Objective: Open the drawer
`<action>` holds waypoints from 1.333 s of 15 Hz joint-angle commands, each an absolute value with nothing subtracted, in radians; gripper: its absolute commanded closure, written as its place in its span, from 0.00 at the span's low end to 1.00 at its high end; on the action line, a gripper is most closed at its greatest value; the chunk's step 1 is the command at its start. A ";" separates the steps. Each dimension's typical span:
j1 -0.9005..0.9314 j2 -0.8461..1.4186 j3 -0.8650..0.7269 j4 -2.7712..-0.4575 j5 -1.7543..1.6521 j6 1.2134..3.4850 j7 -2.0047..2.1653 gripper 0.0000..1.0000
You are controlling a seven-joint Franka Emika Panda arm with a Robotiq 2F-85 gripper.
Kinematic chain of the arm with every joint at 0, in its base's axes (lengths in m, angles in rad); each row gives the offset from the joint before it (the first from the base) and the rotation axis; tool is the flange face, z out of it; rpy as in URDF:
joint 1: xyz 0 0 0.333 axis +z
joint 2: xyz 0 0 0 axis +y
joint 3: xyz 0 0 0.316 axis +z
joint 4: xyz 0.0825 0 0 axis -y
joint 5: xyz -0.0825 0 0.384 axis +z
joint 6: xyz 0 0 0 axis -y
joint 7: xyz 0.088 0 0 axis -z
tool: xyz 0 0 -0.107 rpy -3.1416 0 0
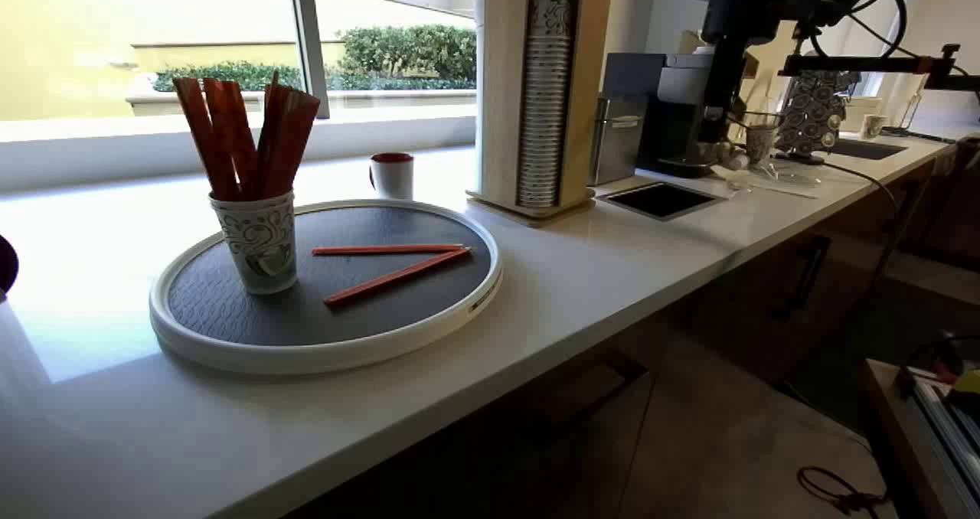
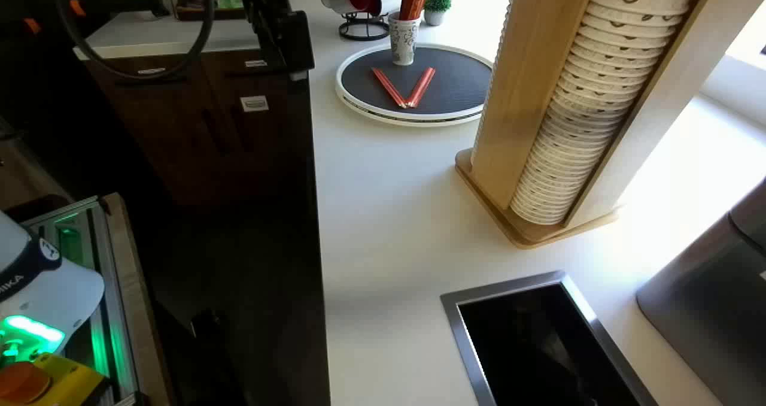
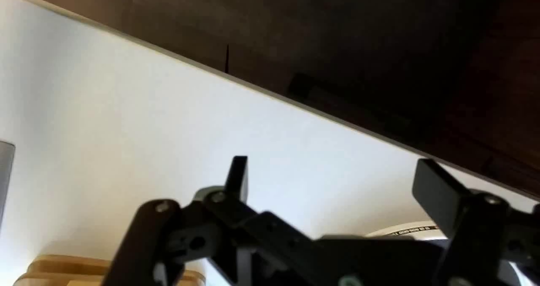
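The drawer with a light front and reddish-brown interior does not show in any view. Below the counter [image 1: 536, 328] are dark brown fronts, and a handle [image 1: 605, 396] sits under its edge in an exterior view. A dim handle shape [image 3: 303, 85] also shows beyond the counter edge in the wrist view. My gripper [image 3: 333, 168] is open with its fingers wide apart and nothing between them. In the wrist view its fingers lie over the white counter, the right fingertip close to the edge line. The gripper points down in both exterior views [image 1: 716, 132] [image 2: 299, 73].
A round tray [image 1: 490, 305] holds a cup of red sticks [image 1: 264, 243] and two loose red sticks. A wooden cup dispenser [image 2: 514, 94], a square metal-framed opening [image 2: 452, 310] and a coffee machine [image 1: 681, 113] stand along the counter. A mug [image 1: 393, 176] is behind the tray.
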State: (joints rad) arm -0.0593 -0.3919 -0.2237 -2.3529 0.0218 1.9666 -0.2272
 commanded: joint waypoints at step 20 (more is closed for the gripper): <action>0.091 -0.349 0.045 -2.559 -0.080 2.245 -0.256 0.00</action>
